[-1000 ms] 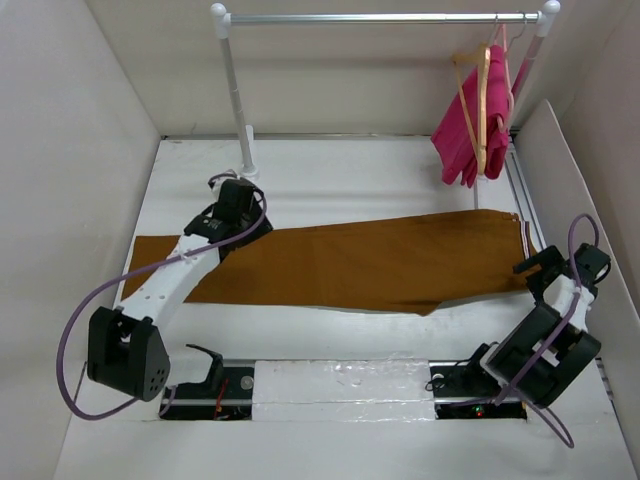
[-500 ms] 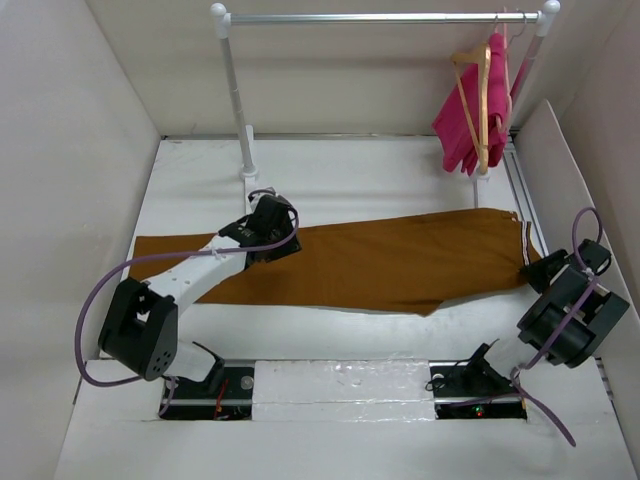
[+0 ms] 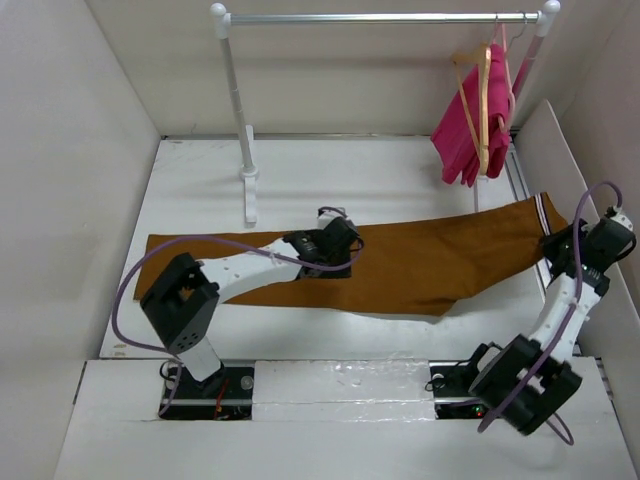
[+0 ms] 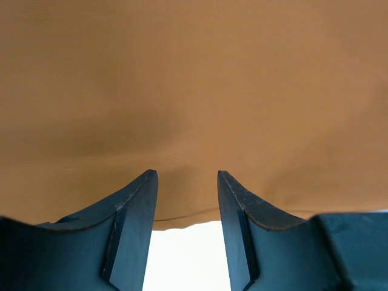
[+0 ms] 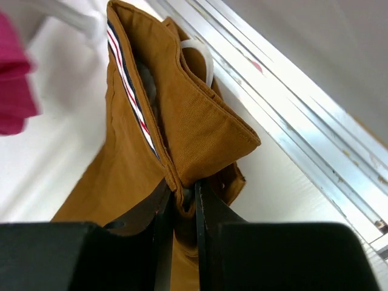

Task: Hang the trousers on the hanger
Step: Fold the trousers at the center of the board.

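My left gripper point(image 4: 185, 176) hangs half open over the trousers point(image 3: 430, 255), gripping nothing. They lie in front of the rail point(image 3: 380, 17). My right gripper point(image 5: 185, 195) pinches their waist end, lifted below the rail's right end, where the hanger point(image 3: 482, 110) hangs.

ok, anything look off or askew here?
Nothing damaged. The trousers lie slightly slantwise across the table, and their waistband end is doubled over and bunched where the right gripper pinches it. The hanger hangs on the rail against a pink garment.
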Tool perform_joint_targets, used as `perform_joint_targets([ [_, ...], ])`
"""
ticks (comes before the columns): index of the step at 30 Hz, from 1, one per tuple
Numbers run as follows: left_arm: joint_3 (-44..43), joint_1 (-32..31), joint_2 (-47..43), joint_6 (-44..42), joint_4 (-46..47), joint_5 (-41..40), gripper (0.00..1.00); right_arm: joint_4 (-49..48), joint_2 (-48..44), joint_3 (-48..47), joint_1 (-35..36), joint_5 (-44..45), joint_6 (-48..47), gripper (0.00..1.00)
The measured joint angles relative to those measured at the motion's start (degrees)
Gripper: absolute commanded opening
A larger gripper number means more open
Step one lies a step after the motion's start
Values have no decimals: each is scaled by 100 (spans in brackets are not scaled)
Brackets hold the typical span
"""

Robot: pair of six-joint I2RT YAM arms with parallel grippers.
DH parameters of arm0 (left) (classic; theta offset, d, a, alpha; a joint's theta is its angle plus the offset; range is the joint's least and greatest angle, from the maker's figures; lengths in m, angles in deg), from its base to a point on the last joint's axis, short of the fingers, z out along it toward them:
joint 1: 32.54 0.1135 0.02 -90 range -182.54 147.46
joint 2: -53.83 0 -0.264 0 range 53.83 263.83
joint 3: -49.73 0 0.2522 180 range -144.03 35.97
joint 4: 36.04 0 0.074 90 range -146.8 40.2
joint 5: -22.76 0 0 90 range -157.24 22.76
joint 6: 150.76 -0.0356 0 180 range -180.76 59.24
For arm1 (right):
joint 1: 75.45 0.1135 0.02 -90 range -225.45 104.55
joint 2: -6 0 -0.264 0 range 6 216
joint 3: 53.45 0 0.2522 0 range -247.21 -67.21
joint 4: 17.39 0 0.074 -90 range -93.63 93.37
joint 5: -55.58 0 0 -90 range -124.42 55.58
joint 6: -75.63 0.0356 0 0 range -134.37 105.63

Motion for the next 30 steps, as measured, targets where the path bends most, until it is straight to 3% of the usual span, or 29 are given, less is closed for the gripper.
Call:
perform_joint_targets([
  [5,-398,-308,363,-2,-2,20,40,546,-1200,24,791,216,-317,0],
  [11,-496,304,-74,-227,-256,-48,40,1058,-1818,212,2221,341,-278,0],
  [14,-741,857,-739,-448,-382,-101,40,1067,-2081,295,3521,767,116,0],
  [16,-1093,1244,-1169,-579,-413,-127,40,1060,-2162,256,4774,1370,459,0],
  [21,-2070,1814,-1786,-839,-413,-304,40,1414,-1154,-946,8258,3320,1139,0],
  [23,-2083,1816,-1967,-841,-389,-343,39,1388,-590,-1552,9084,3794,1279,0],
  [26,-1381,1860,-2323,-774,-398,-356,38,1226,122,-2249,9619,4225,1331,0],
  [30,81,2065,-2680,-673,-444,-55,37,1115,702,-2870,9479,4376,1169,0],
])
